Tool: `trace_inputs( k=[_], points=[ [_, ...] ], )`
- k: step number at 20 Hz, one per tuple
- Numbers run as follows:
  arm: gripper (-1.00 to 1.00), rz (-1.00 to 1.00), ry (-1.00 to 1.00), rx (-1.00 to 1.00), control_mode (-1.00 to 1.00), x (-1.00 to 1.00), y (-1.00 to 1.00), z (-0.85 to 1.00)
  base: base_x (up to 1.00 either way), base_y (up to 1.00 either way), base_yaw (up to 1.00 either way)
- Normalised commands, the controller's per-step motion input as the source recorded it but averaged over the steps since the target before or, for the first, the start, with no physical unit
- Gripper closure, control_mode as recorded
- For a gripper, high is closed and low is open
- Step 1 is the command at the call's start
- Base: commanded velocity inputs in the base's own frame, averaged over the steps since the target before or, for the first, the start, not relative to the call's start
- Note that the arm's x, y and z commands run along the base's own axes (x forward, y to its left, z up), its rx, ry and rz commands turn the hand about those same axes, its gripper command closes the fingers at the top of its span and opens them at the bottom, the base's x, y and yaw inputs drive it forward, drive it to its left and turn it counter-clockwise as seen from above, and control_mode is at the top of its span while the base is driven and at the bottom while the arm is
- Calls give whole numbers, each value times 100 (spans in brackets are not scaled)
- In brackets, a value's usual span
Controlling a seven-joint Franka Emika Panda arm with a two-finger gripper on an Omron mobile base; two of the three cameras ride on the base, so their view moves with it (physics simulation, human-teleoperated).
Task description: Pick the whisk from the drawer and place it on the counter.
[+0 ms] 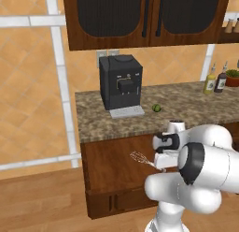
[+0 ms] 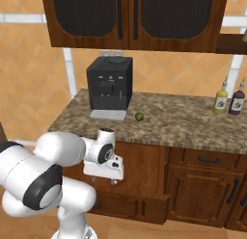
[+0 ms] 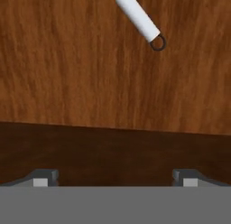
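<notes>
The drawer stands pulled out under the counter, its flat reddish wood bottom bare apart from the whisk. The whisk lies slantwise, wire head to the left and handle running towards my hand. My gripper hangs over the drawer at the handle end, pointing down, open, with nothing between its fingers. In the hand view the pale handle of the whisk ends in a small ring at the top, well ahead of the gripper. A darker wood band crosses just before the fingertips. From the right, the gripper hovers over the drawer.
A black coffee machine stands at the counter's back left, with a small green fruit beside it. Two bottles stand at the far right. Dark wall cabinets hang overhead. Narrower drawer fronts lie to the right.
</notes>
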Motion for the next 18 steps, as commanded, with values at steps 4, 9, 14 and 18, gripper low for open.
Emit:
trace_inputs(
  k=[4,9,14,18],
  points=[
    [-100,12,-1,9,-100,96,-1,12,0,0,0],
    [-100,23,-2,4,-100,86,-1,-4,0,0,0],
    [-100,9,-9,-1,-100,18,0,-35,0,0,0],
    [-100,7,-21,0,-100,0,0,-53,0,0,0]
  ],
)
